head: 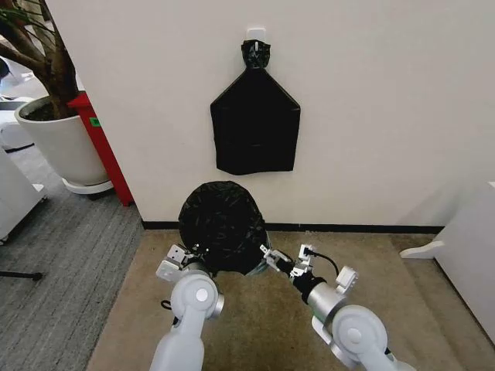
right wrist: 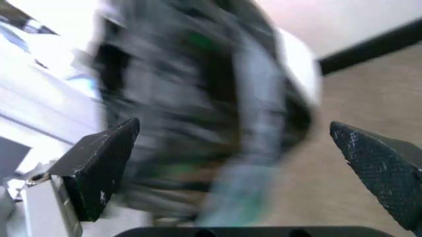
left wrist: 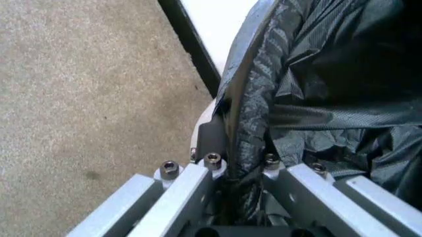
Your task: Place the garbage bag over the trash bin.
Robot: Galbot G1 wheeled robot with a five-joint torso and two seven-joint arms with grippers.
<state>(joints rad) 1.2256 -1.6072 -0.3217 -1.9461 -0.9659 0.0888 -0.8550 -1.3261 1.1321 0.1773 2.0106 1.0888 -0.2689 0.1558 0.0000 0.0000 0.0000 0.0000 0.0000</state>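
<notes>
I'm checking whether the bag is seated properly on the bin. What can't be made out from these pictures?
- Head view: the trash bin is covered by the garbage bag.
- Left wrist view: the left gripper is shut on the bag's edge; the bin shows as a sliver.
- Right wrist view: the open right gripper's surroundings are motion-blurred.

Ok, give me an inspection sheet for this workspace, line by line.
Surface: tan carpet, bare.
Job's things: garbage bag draped over the trash bin by the wall.
Clutter: black bundle hanging on a wall hook.
Grippers: left gripper shut on the bag's edge at the bin's rim; right gripper open beside the bag.
Cables: black cable on the right wrist.
Surroundings: plant pot, red stand.
</notes>
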